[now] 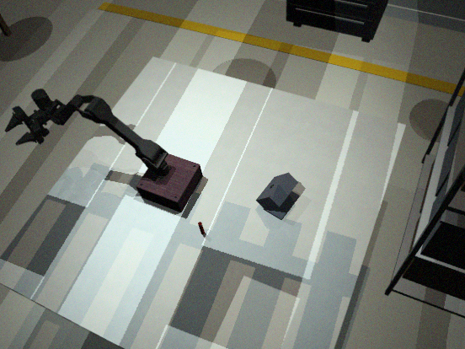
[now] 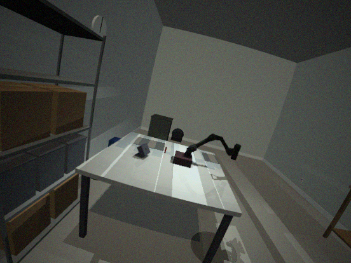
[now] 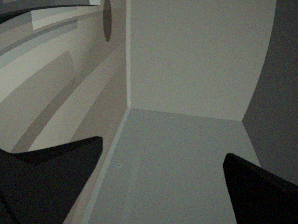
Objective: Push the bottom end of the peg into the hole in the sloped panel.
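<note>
A small dark red peg (image 1: 201,228) (image 2: 165,150) stands on the table (image 1: 295,139) (image 2: 140,173), a little in front of the arm's base. A dark grey block with a sloped panel (image 1: 280,191) (image 2: 143,150) stands farther from the base. A small dark spot shows on it in the top view; I cannot make out the hole's shape. My gripper (image 1: 11,136) (image 3: 164,153) is open and empty, high and far from both, beyond the table's edge on the other side of the base. The wrist view shows only floor and walls between the fingers.
The arm's dark red base block (image 1: 170,183) (image 2: 182,159) stands between my gripper and the peg. A tall shelf rack (image 1: 414,249) (image 2: 95,95) with boxes stands beside the table. A dark cabinet (image 1: 337,14) (image 2: 160,127) stands on the floor.
</note>
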Controlling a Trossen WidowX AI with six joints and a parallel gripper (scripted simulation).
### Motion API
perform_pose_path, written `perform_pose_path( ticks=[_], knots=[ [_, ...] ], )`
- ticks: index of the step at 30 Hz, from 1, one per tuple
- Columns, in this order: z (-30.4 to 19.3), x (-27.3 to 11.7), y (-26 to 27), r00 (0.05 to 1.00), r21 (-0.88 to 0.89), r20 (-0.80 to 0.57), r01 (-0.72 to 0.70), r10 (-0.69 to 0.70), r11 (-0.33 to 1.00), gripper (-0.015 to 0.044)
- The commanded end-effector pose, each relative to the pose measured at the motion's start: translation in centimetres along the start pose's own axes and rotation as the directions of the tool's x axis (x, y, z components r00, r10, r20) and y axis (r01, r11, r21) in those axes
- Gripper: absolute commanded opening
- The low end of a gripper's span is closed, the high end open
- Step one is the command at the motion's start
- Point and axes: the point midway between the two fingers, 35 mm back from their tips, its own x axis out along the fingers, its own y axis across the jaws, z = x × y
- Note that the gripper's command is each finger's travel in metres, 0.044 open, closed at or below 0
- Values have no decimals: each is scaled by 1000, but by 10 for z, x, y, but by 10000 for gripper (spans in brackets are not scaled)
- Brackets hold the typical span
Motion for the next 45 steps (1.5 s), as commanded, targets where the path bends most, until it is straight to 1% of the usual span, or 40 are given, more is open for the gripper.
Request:
perform_pose_path(
  ticks=[1, 2, 20, 26, 45],
  knots=[
    [1, 1, 0, 1000, 2, 1, 0, 0, 1000, 426],
    [3, 4, 0, 1000, 9, 5, -2, 2, 1000, 440],
    [83, 92, 2, 989, 251, 137, -88, 55, 964, 440],
    [109, 112, 13, 984, 291, 151, -137, 96, 947, 440],
    [216, 175, 22, 938, 477, 292, -312, 187, 822, 440]
  ],
)
